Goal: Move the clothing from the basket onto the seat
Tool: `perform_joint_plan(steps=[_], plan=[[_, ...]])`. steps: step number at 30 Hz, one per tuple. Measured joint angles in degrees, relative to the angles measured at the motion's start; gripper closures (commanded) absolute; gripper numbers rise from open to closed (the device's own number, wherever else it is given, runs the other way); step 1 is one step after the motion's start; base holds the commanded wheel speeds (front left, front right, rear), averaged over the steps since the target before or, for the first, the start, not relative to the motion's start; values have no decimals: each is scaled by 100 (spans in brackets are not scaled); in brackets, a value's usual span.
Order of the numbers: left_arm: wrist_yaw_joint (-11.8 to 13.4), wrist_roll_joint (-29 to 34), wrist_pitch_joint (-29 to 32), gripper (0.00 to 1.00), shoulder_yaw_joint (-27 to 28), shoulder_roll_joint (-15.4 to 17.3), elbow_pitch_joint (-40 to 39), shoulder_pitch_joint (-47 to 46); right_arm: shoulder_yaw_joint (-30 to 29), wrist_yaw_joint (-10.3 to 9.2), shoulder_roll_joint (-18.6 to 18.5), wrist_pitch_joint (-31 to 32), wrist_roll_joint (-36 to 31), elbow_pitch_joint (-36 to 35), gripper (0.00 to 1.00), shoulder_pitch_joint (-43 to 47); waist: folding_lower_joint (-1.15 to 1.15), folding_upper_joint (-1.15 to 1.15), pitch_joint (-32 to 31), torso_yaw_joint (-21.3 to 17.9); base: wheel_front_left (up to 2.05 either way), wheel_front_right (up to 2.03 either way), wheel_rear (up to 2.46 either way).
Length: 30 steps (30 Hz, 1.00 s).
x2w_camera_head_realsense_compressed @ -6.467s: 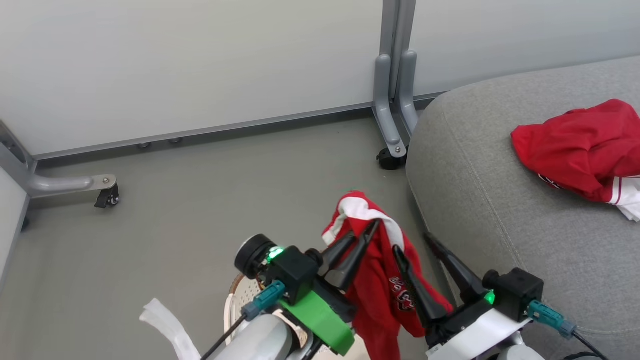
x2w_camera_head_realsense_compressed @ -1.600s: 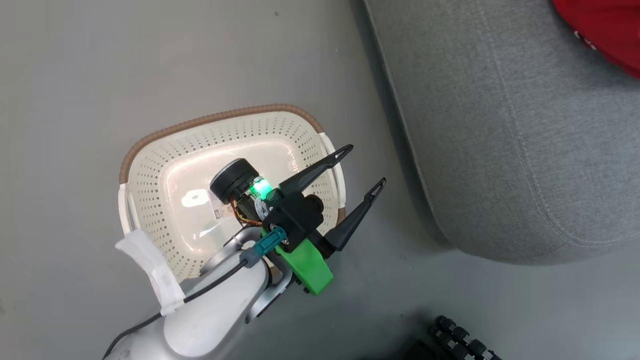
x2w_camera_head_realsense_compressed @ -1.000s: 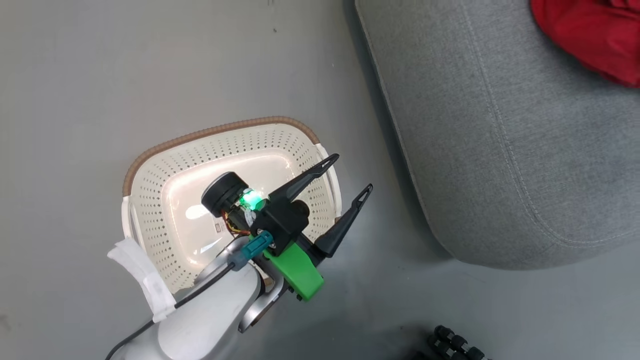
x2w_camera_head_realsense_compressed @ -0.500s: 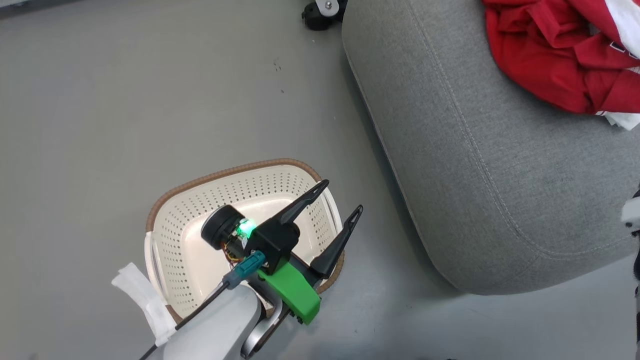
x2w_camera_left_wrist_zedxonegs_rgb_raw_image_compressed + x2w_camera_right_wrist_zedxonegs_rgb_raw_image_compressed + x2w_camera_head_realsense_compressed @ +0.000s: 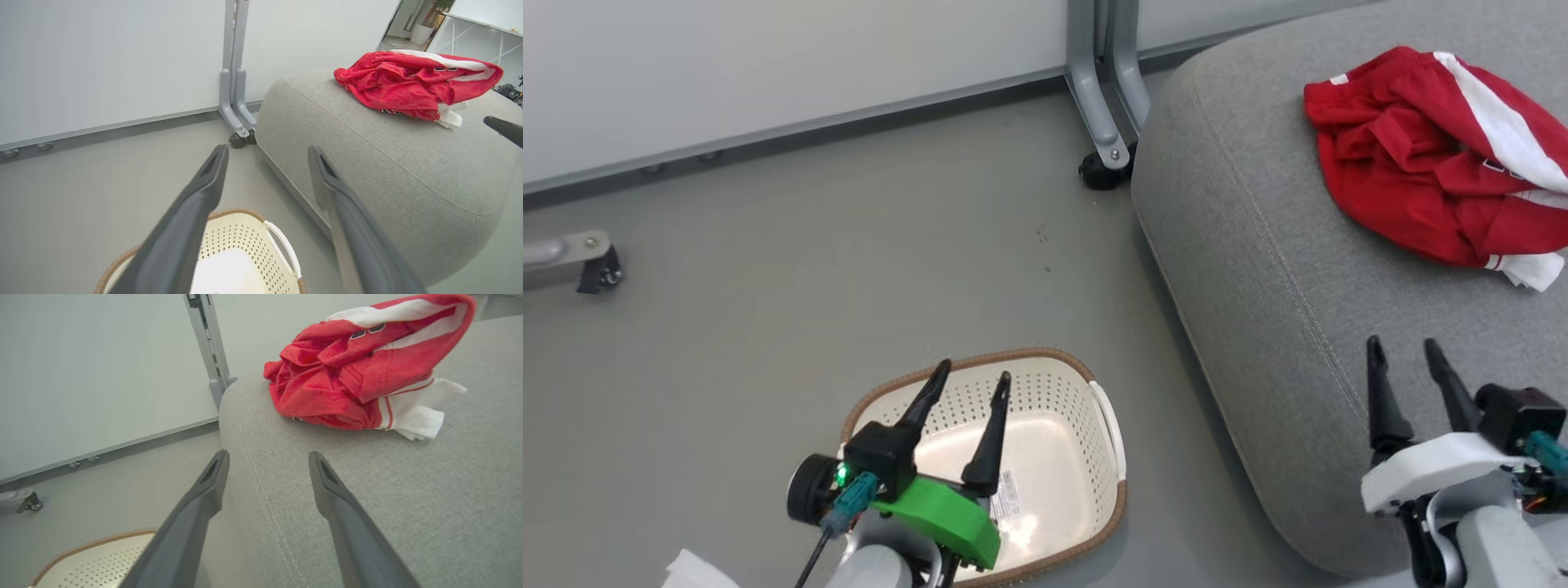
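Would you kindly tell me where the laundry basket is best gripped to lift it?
Take the white side handle of the laundry basket, on the side facing the seat, probably from straight above. It arches off the perforated wall as a thin loop with a slot behind it, and the basket stands upright on the floor.

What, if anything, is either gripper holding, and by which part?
Nothing is held. The left gripper stands open above the basket, and the right gripper stands open above the seat. The clothing lies loose on the seat.
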Motion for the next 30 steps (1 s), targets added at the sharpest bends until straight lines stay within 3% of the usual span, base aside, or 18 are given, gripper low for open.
perform_joint_plan(steps=[7,12,18,30], plan=[[243,619,-9,0,1358,-313,-479,882,1000,1,46,0,-8,-514,0,287,0,0,-520,374,0,0,0],[143,699,-10,0,2237,-466,-858,1321,1226,1,115,0,-21,-850,0,356,0,0,-769,631,0,0,0],[-257,981,-10,0,2538,-504,-1246,1566,1257,1,145,0,-81,-1424,0,601,0,0,-1018,835,0,0,0],[-477,1395,-11,0,2602,-514,-1604,2307,1076,1,183,0,-233,-1560,0,1191,0,0,-1343,867,0,0,0]])
